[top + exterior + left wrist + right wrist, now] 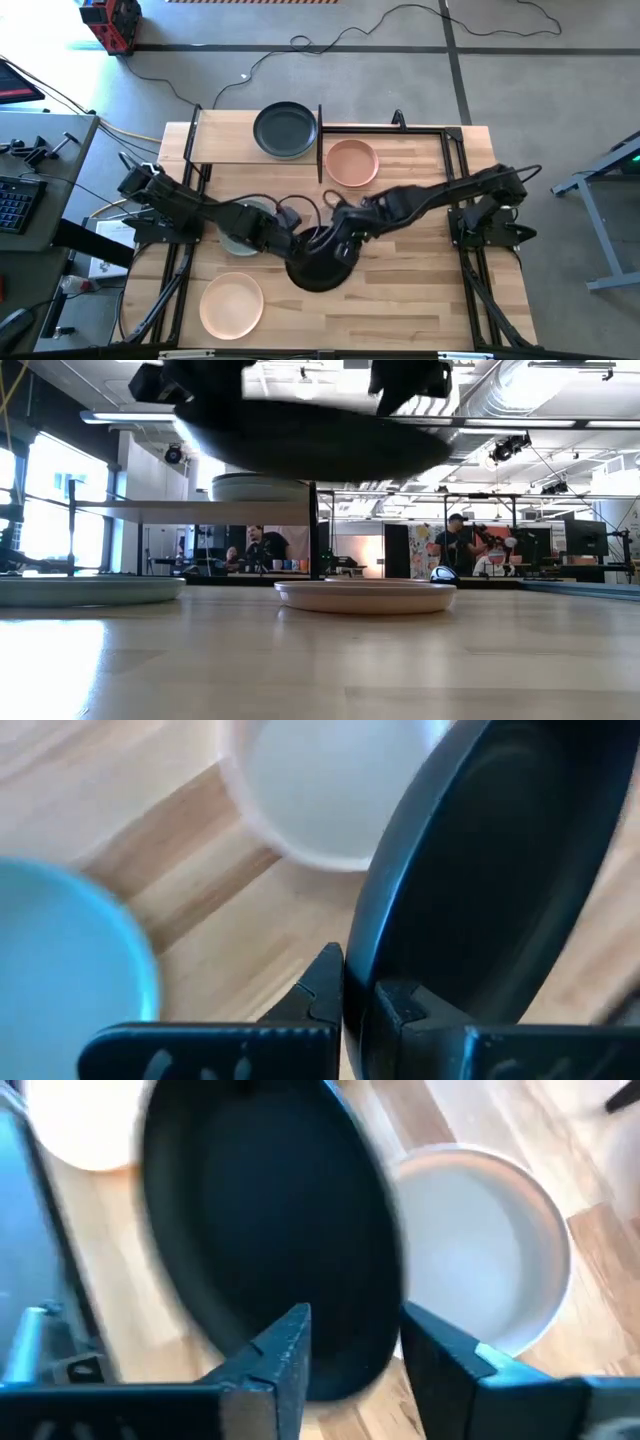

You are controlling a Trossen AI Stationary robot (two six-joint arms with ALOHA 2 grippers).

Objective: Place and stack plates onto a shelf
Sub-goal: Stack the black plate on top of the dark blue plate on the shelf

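Note:
A black plate hangs in the air over the middle of the table, also seen high in the low view. My left gripper is shut on its rim at the plate's left side. My right gripper is open, its fingers standing either side of the plate's far-right rim. A second black plate rests flat on the shelf. Flat on the table lie a salmon pink plate, a cream-peach plate, and a blue-grey plate under my left arm. My left gripper pinches the black plate's rim between its two fingers, one finger on the outer side and the other on the inner face. It reaches down from the table's left. The plate is lifted clear and roughly level. My right gripper's fingers straddle the rim; whether they touch it I cannot tell.
The shelf's black posts stand between the shelf and the pink plate. A black frame runs along the table's right and far sides. People show in the room beyond the table. Bare wood lies near the right front corner.

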